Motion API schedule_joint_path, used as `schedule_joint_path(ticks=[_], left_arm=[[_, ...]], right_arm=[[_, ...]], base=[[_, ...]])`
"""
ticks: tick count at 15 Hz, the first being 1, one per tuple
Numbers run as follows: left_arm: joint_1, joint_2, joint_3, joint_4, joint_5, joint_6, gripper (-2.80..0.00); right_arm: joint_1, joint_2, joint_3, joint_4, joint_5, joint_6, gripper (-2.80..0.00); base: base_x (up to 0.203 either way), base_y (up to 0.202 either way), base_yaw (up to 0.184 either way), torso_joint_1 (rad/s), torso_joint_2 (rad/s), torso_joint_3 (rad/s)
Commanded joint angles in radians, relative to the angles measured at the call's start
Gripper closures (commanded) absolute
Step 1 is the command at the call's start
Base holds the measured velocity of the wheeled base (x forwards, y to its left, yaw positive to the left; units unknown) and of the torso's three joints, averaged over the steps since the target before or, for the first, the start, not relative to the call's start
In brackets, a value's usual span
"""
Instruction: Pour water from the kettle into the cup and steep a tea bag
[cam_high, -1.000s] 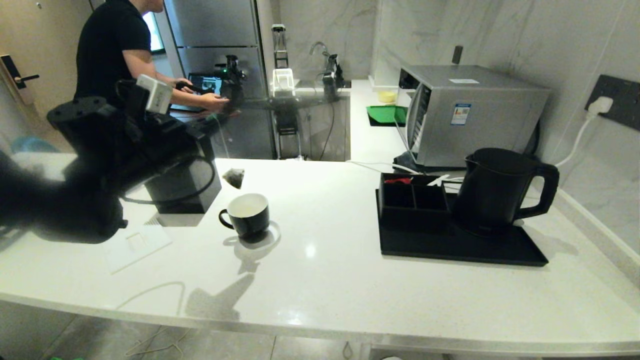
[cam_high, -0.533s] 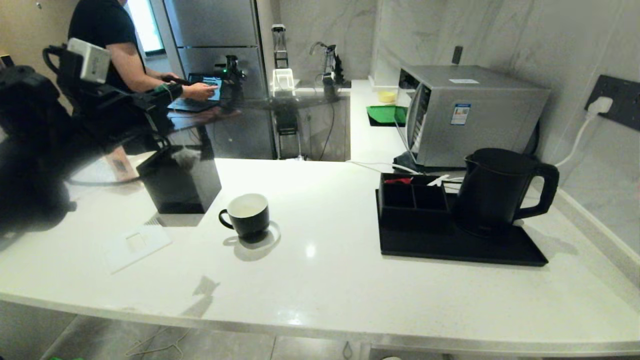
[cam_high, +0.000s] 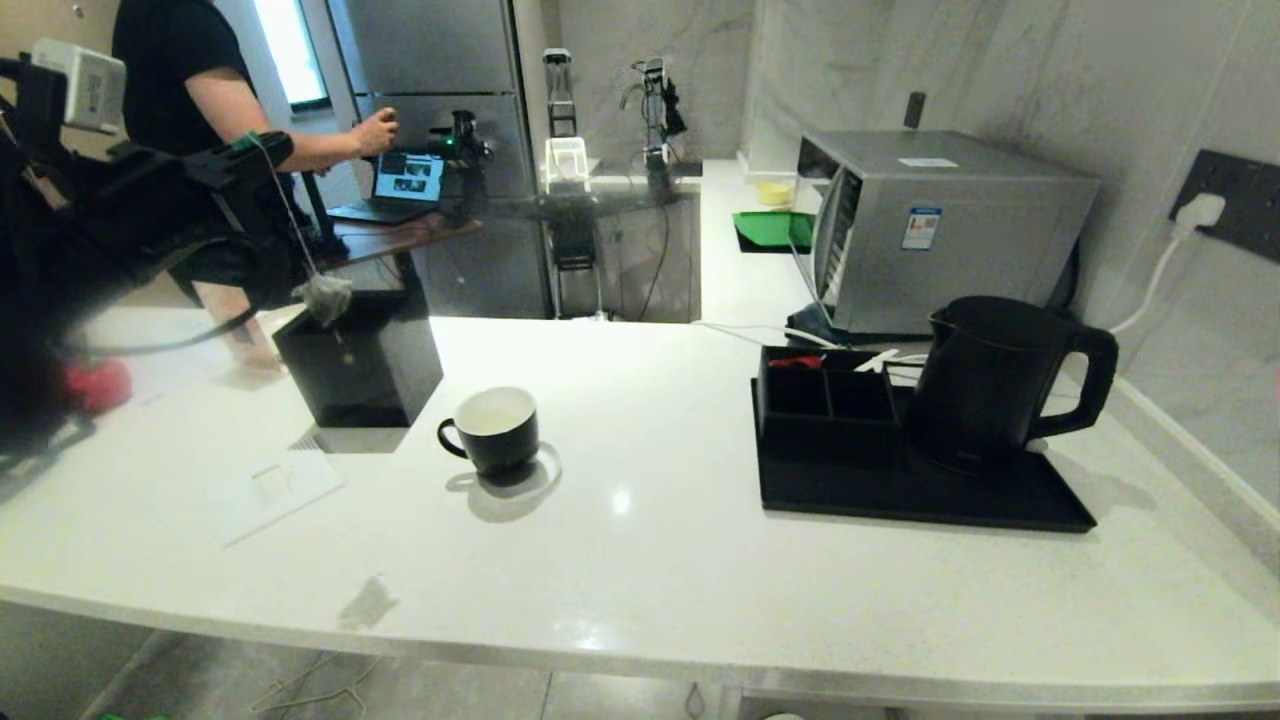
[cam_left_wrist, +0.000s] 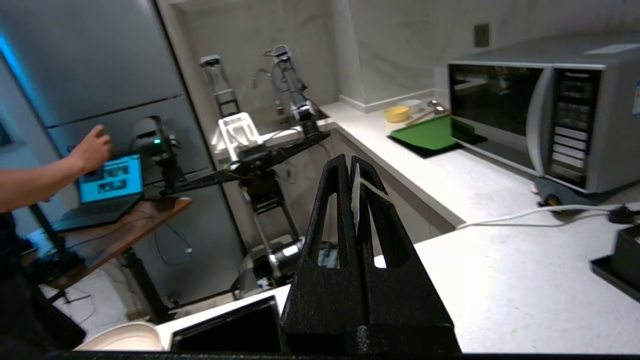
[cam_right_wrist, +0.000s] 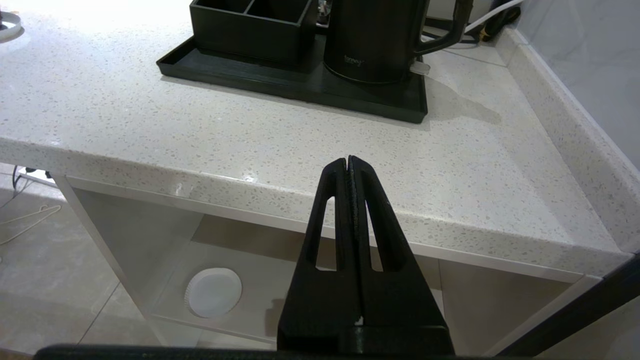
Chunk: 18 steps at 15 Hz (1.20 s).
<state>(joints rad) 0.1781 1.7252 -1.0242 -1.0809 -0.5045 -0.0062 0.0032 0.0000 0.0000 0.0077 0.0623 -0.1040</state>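
Tea bag dangles on string below closed L gripper.

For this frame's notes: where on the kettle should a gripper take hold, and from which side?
Grip the kettle by its big loop handle, which juts toward the wall-side end of the counter, away from the compartment box at its spout side. Coming from that open handle side looks best; the right gripper, shut above the counter edge, is nearer.

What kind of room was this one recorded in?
Most likely a small kitchen or pantry: a silver box-shaped microwave oven on a white speckled stone counter, a tall steel fridge behind, and a matte black electric jug kettle.
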Motion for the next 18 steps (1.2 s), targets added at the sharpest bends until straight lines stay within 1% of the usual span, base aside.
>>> schedule_joint_path(ticks=[1, 3, 5, 8, 11, 14, 18], left_arm=[[0.024, -0.010, -0.002, -0.007, -0.002, -0.002, 0.00], [0.048, -0.012, -0.007, -0.007, 0.000, -0.025, 0.00], [0.072, -0.012, -0.022, -0.004, 0.012, -0.031, 0.00], [0.094, -0.016, -0.058, 0.044, 0.026, -0.049, 0.00], [0.103, 0.016, -0.119, 0.081, 0.075, -0.049, 0.00], [0.115, 0.093, -0.231, 0.089, 0.144, -0.049, 0.00], [0.150, 0.214, -0.427, 0.145, 0.158, -0.049, 0.00]], right_arm=[[0.000, 0.000, 0.000, 0.000, 0.001, 0.000, 0.00], [0.000, 0.000, 0.000, 0.000, 0.001, 0.000, 0.00], [0.001, 0.000, 0.000, 0.000, 0.001, -0.002, 0.00], [0.001, 0.000, 0.000, 0.001, 0.002, -0.002, 0.00], [0.001, 0.000, 0.000, 0.000, 0.001, 0.000, 0.00], [0.000, 0.000, 0.000, 0.000, 0.001, 0.000, 0.00], [0.001, 0.000, 0.000, 0.000, 0.001, -0.002, 0.00]], base=[[0.000, 0.000, 0.000, 0.000, 0.00, 0.000], [0.000, 0.000, 0.000, 0.000, 0.00, 0.000], [0.000, 0.000, 0.000, 0.000, 0.00, 0.000], [0.000, 0.000, 0.000, 0.000, 0.00, 0.000], [0.000, 0.000, 0.000, 0.000, 0.00, 0.000], [0.000, 0.000, 0.000, 0.000, 0.00, 0.000], [0.000, 0.000, 0.000, 0.000, 0.00, 0.000]])
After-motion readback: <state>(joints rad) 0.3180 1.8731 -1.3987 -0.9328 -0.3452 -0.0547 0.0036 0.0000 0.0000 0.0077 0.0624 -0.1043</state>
